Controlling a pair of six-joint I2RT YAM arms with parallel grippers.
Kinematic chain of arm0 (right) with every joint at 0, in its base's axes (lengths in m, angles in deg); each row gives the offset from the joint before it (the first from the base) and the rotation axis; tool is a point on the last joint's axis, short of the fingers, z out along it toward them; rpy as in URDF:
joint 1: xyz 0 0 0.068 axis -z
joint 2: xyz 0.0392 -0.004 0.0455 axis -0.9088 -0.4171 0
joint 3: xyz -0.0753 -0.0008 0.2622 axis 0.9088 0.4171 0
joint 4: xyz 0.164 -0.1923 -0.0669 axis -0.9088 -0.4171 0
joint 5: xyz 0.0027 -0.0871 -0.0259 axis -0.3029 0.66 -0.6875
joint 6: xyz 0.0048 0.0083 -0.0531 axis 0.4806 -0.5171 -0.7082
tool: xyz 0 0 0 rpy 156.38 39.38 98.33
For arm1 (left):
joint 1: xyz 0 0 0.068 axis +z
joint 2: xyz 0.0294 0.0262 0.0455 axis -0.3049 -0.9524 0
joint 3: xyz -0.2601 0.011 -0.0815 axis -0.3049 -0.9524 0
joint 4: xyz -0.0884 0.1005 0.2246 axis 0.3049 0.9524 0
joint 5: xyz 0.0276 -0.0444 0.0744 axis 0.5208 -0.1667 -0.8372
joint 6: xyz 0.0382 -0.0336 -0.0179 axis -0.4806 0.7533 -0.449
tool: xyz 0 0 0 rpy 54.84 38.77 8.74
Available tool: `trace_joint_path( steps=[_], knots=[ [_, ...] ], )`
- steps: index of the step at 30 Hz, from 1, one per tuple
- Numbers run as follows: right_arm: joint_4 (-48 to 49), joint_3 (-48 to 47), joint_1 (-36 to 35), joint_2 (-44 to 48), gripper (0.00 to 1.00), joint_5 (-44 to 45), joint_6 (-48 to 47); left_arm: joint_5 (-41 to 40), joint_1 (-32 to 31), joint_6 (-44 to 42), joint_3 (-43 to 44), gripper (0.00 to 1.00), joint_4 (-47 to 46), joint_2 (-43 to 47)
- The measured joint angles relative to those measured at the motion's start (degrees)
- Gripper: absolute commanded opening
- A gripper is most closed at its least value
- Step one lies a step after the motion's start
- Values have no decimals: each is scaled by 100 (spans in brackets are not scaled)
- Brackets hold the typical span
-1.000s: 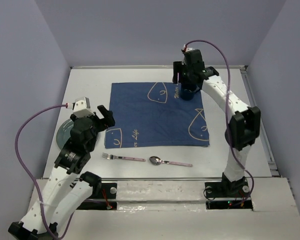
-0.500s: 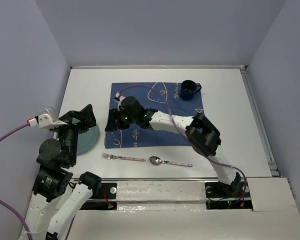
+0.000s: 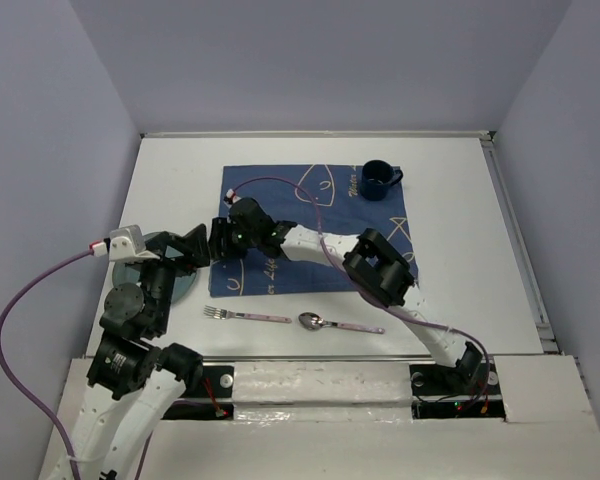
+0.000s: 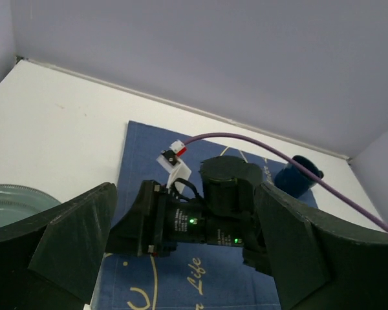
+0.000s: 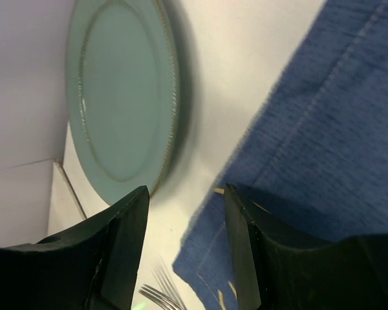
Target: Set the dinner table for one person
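The white dinner table (image 3: 460, 230) carries a dark blue cloth (image 3: 320, 225). A dark blue mug (image 3: 378, 180) stands on the cloth's far right corner. A pale green plate (image 3: 175, 280) lies left of the cloth, partly hidden by my left arm. A fork (image 3: 245, 316) and a spoon (image 3: 335, 324) lie in front of the cloth. My right gripper (image 3: 218, 240) is open and empty, low at the cloth's left edge, facing the plate (image 5: 116, 97). My left gripper (image 3: 198, 248) is open and empty above the plate, facing the right wrist.
The right arm stretches across the cloth from its base (image 3: 460, 370) at the near right. Grey walls stand behind and beside the table. In the right wrist view the fork tines (image 5: 158, 294) lie just below the cloth's corner (image 5: 310, 129).
The right gripper has left the mug on the cloth's far right corner and swung across to the cloth's left edge. The left gripper has turned toward it over the plate.
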Motion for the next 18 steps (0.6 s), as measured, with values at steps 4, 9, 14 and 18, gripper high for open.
trace_joint_path(
  steps=[4,9,14,18],
  knots=[
    [4,-667,-68,-387,54,-109,214,138,26,-31,0,99,-221,59],
    [0,-1163,-105,-796,54,-170,551,264,31,-46,-2,99,-302,61],
    [-7,-1596,-101,-1239,52,-236,885,280,31,-55,-7,99,-348,109],
    [-48,-2096,-101,-1541,45,-356,1023,295,87,-59,-9,99,-365,118]
  ],
)
